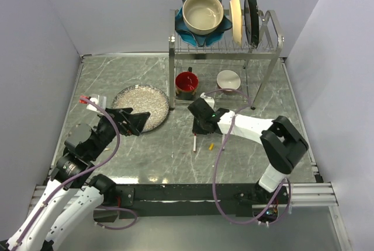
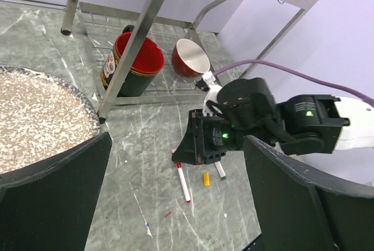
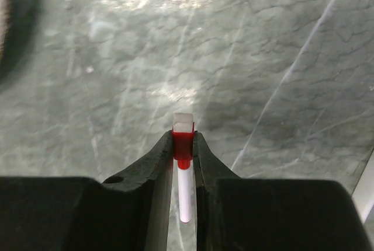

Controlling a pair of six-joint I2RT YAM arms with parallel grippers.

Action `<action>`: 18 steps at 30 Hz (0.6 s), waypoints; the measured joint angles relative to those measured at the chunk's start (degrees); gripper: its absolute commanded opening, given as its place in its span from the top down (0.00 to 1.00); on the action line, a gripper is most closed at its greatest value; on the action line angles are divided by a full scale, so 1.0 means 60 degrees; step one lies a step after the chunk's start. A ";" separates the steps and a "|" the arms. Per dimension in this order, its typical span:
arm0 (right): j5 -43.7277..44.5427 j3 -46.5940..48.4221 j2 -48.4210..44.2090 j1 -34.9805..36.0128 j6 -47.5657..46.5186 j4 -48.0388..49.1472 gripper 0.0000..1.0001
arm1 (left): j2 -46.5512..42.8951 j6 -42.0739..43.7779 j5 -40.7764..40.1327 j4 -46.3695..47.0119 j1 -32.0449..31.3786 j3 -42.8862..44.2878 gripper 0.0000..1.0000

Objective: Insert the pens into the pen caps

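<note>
Red-ended pen (image 3: 184, 195) sits pinched at its tip in the right jaws, low on the table (image 1: 146, 152). Yellow cap (image 2: 205, 178) and a green-ended pen (image 2: 220, 171) lie just beside it; a red mug (image 2: 139, 58) stands behind. Left jaws gape wide beside the speckled plate (image 1: 137, 99).

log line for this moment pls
right gripper shut on red pen | left gripper open, empty | loose pen, yellow cap on table
</note>
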 measured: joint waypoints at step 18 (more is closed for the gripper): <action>0.0856 0.0517 0.0102 -0.0095 0.0284 -0.0838 0.57 | 0.1614 -0.1366 -0.3235 -0.1078 0.0007 -0.0084 0.01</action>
